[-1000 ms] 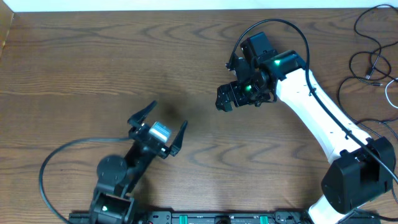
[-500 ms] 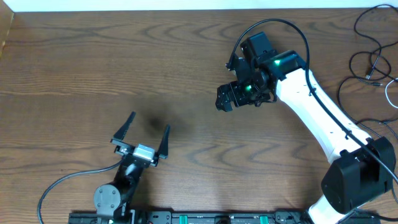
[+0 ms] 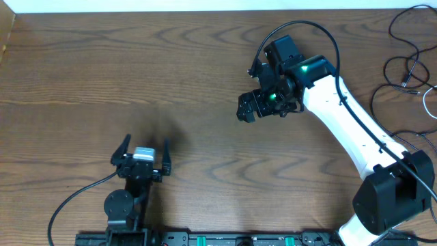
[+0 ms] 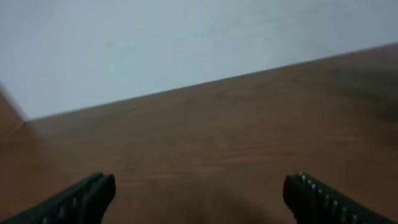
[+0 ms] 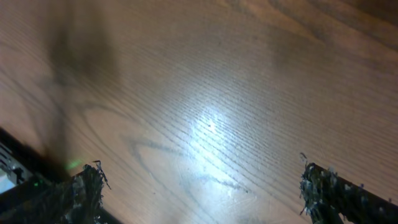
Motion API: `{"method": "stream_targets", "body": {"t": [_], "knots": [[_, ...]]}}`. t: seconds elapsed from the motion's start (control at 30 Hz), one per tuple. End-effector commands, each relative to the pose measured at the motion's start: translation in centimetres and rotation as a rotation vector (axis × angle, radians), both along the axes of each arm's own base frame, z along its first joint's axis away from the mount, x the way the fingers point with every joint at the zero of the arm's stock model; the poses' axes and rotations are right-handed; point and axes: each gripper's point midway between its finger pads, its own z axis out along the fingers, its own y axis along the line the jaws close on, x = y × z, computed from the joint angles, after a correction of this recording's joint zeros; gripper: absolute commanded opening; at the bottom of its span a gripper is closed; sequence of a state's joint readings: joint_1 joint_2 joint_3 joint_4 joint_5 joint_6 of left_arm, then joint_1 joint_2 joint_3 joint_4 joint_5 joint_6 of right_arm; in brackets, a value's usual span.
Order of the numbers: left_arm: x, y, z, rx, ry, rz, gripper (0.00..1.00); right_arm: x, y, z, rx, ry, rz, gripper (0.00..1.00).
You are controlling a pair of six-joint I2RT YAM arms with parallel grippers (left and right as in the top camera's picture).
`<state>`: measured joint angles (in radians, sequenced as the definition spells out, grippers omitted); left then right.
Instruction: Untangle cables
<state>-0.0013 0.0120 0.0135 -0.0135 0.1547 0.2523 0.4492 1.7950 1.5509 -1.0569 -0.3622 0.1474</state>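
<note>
Jaws on both arms gape; cables far right.

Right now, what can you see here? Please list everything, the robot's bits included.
table: one, brown wood, fills the view
wall: one, white, past the far edge
black cord: count unclear, thin loops, far right of the table
white cord: one, right edge, beside the black cord
rail: one, black with green lights, near edge
arm wires: two, thick black, one on each arm
left arm: one, black, near left
right arm: one, white and black, from near right to the middle
left tool: one, black, open, empty
right tool: one, black, open, empty
</note>
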Motion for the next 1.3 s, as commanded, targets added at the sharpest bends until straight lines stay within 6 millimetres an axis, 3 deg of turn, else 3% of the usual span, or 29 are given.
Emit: {"method": "stream_targets", "body": {"t": [0.0,0.13,1.27], "knots": [[-0.15,3.09,-1.67,-0.059,0.059,0.187,0.91,-0.06,0.21,0.38,0.006,-0.013,0.018,0.99],[-0.23,3.89,-1.61,-0.047,0.055,0.232,0.91,-0.07,0.21,0.37,0.005,-0.013,0.018,0.99],[-0.19,3.63,-1.64,-0.044,0.057,0.220,0.91,0.09,-0.04,0.33,-0.001,-0.016,0.012,0.99]]}}
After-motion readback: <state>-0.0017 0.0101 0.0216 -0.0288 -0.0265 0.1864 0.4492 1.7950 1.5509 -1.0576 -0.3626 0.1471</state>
